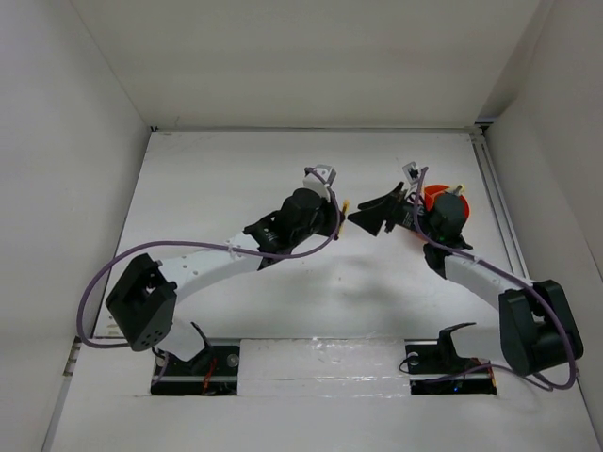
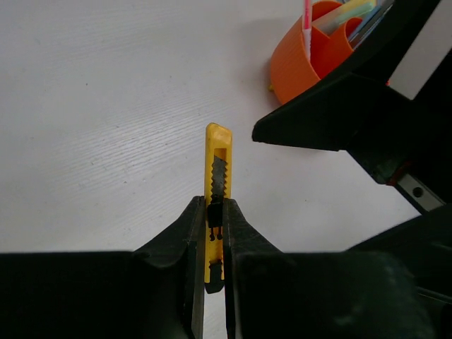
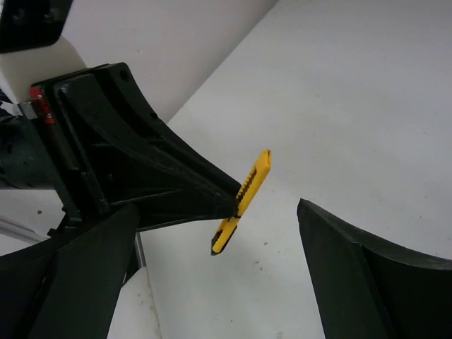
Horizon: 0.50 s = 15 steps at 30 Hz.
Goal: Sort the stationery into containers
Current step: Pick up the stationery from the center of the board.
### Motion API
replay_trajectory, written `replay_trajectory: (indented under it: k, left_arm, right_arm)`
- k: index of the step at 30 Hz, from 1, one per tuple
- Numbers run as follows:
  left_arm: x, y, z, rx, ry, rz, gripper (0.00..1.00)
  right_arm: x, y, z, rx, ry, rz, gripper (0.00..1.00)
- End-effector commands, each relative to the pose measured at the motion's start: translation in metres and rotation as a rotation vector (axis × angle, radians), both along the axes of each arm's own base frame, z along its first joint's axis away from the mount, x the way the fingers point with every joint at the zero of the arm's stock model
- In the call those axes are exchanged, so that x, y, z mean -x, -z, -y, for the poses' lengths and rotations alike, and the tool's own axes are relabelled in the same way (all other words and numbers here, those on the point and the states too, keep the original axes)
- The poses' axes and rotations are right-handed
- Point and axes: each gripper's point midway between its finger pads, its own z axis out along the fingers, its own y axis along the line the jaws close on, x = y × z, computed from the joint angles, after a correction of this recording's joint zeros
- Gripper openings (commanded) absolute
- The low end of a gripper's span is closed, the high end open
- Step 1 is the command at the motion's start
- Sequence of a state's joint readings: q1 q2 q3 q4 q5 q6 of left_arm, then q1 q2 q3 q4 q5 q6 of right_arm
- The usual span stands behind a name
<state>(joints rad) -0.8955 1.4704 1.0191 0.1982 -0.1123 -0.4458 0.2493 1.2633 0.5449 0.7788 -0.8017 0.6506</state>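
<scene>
Left gripper (image 2: 212,233): we are pinching the yellow-black cutter (image 2: 217,166) by its middle, near the orange tub (image 2: 296,63).
Right gripper (image 1: 377,209): we are presenting it wide open beside the cutter.
Handling: we are judging it light, stiff and slick, with the flat sides best for holding.

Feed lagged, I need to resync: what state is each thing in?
Slim yellow-and-black plastic utility knife: clamped, lifted off the table.
Left claw: shut on the knife.
Right claw: open, empty.
Round orange plastic tub: upright, holding pens.
</scene>
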Motion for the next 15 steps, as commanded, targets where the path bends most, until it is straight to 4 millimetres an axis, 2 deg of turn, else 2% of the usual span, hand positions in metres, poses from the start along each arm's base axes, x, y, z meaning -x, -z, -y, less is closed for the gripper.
replay_trajectory:
  k: [1, 3, 6, 7, 10, 13, 14, 15]
  left_arm:
    - [0.004, -0.032, 0.003, 0.075, 0.038, 0.073, 0.00]
    - [0.007, -0.035, 0.003, 0.087, 0.050, 0.078, 0.00]
    - [0.008, -0.035, 0.004, 0.089, 0.059, 0.076, 0.00]
    - [0.010, -0.042, 0.006, 0.107, 0.072, 0.085, 0.00]
    - [0.011, -0.036, 0.004, 0.099, 0.072, 0.078, 0.00]
    - [0.012, -0.039, 0.006, 0.108, 0.081, 0.082, 0.00]
    - [0.012, -0.039, 0.006, 0.108, 0.081, 0.082, 0.00]
    - [0.012, -0.039, 0.006, 0.108, 0.081, 0.082, 0.00]
  right_arm:
    - [-0.001, -0.016, -0.008, -0.049, -0.017, 0.074, 1.00]
    - [-0.005, -0.010, -0.012, -0.045, -0.018, 0.053, 1.00]
    - [-0.010, -0.016, -0.017, -0.062, -0.021, 0.079, 0.99]
    - [-0.010, -0.015, -0.021, -0.073, -0.034, 0.077, 0.99]
    - [-0.013, -0.018, -0.027, -0.103, -0.048, 0.065, 0.96]
    - [-0.013, -0.020, -0.032, -0.128, -0.064, 0.077, 0.89]
    - [-0.014, -0.026, -0.032, -0.142, -0.067, 0.101, 0.86]
    - [-0.011, -0.027, -0.035, -0.149, -0.077, 0.089, 0.81]
